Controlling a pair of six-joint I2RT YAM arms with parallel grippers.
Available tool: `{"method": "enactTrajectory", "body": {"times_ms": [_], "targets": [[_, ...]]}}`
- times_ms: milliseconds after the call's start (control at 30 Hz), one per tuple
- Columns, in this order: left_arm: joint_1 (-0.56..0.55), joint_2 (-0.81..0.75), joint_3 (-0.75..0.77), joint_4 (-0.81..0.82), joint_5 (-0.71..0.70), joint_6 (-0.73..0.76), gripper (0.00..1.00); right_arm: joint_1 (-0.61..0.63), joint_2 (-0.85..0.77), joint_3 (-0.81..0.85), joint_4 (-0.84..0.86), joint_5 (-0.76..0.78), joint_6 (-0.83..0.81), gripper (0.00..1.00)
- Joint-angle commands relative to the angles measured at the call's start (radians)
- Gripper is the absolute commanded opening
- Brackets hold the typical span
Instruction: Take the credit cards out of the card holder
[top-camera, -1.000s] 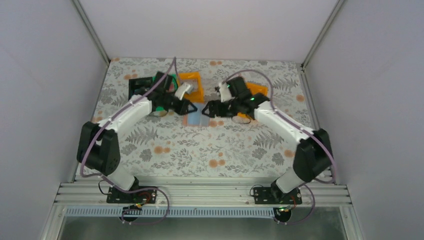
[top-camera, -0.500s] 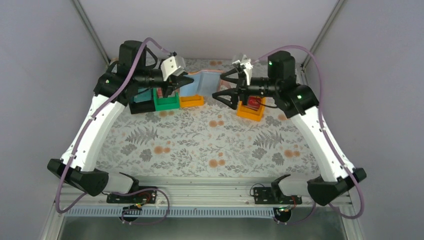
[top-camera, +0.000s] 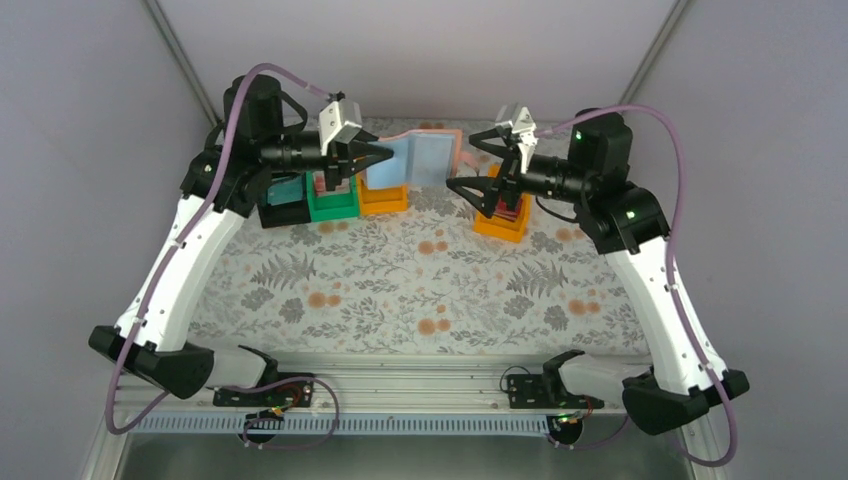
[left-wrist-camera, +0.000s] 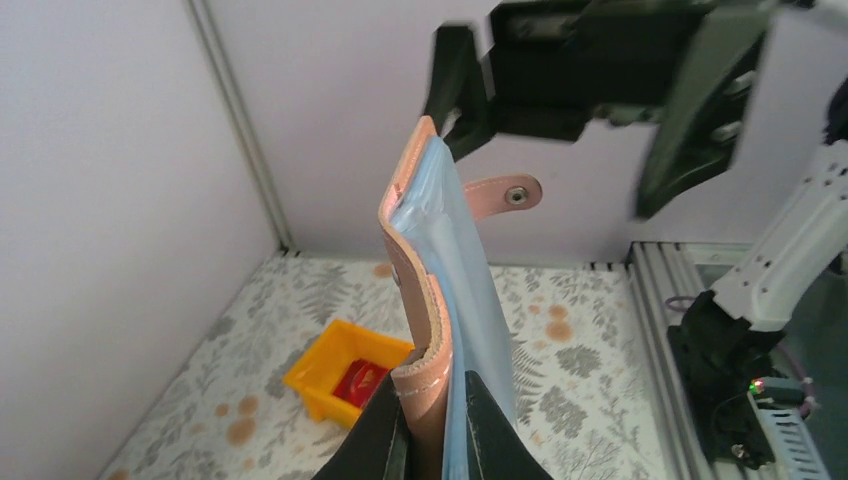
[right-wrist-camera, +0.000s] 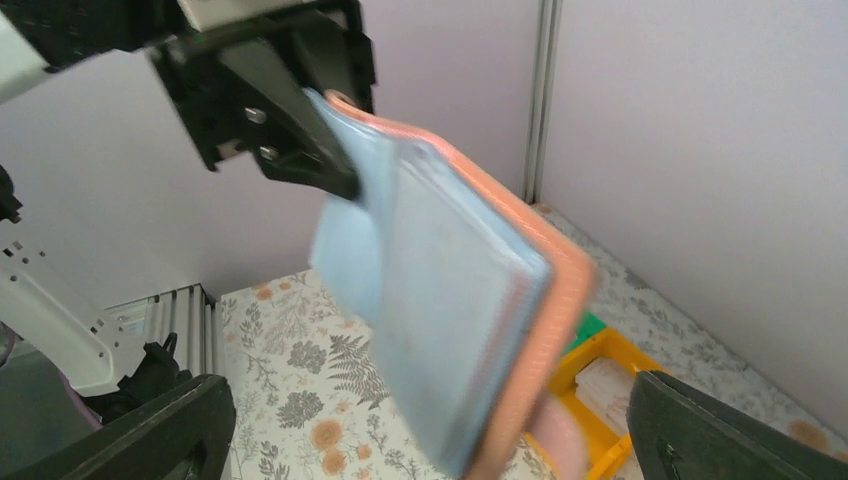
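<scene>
- Top view: your left fingers (top-camera: 368, 156) are clamped on one edge of the card holder (top-camera: 418, 160). It hangs open in the air, high over the counter (top-camera: 400, 290), between the two arms.
- Your right fingers (top-camera: 468, 190) are wide apart, just beside the holder's pink far edge. They do not touch it.
- A red card (top-camera: 510, 208) lies in the orange bin (top-camera: 497, 230) under the right arm.
- Left wrist view: you see the holder from its thin side. The left fingers (left-wrist-camera: 375, 445) pinch its bottom end.
- The pink cover (left-wrist-camera: 405, 250) bends and the blue sleeves (left-wrist-camera: 470, 300) lean away from it. I think it is light, soft and floppy. The small tab (left-wrist-camera: 505, 193) sticks out near the top.
- Right wrist view: the blue sleeves (right-wrist-camera: 440, 300) face you, a bit blurry. The right fingers (right-wrist-camera: 160, 430) stand far apart with nothing in them.
- I cannot tell if a card is inside a sleeve.
- A card would be thin, stiff and smooth, so it may slip. Pinch its flat sides where an edge pokes out, and pull straight along the pocket.
- Keep the left hold tight, or the soft holder will fold and twist.
</scene>
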Motion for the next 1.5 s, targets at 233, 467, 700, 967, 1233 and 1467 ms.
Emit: {"method": "enactTrajectory", "body": {"times_ms": [233,467,700,967,1233,1467], "targets": [[-0.016,-0.079,-0.04,0.058,0.146,0.004,0.02,-0.027,0.121,0.018,0.024,-0.274,0.051,0.94],[-0.029,-0.063,-0.032,0.084,0.149,-0.017,0.02,-0.001,0.151,-0.013,0.082,-0.351,0.137,0.62],[-0.038,-0.069,-0.053,0.094,0.109,-0.032,0.02,0.071,0.156,-0.019,0.142,-0.322,0.191,0.32],[-0.038,-0.074,-0.081,0.125,0.083,-0.076,0.02,0.143,0.185,0.047,0.102,-0.263,0.171,0.51],[-0.036,-0.075,-0.074,0.129,0.061,-0.09,0.02,0.063,0.011,-0.03,0.045,-0.129,0.074,0.94],[-0.036,-0.08,-0.077,0.118,0.069,-0.073,0.02,-0.009,-0.007,-0.059,-0.008,-0.131,0.081,0.65]]}}
